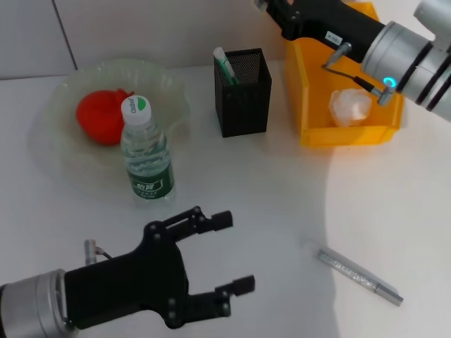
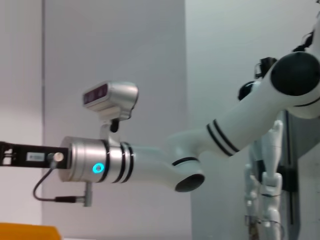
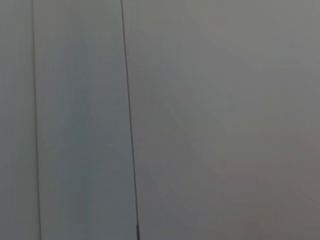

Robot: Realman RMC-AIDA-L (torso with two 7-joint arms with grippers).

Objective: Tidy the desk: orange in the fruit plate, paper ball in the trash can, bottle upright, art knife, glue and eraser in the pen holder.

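Observation:
The orange [image 1: 102,116] lies in the pale green fruit plate [image 1: 169,88] at the back left. Just in front of the plate the bottle [image 1: 146,155] stands upright. The black mesh pen holder [image 1: 246,98] holds a white and green stick [image 1: 225,67] that looks like the glue. The paper ball [image 1: 350,105] sits inside the orange-yellow trash can [image 1: 310,91]. A slim silver art knife [image 1: 359,276] lies on the table at the front right. My left gripper [image 1: 234,252] hovers open and holds nothing at the front left. My right gripper [image 1: 296,17] reaches over the trash can's far side. The eraser is out of view.
The white table [image 1: 232,183] runs up to a pale wall behind. In the left wrist view my right arm [image 2: 150,165] stretches across above a corner of the trash can [image 2: 25,232]. The right wrist view holds only wall.

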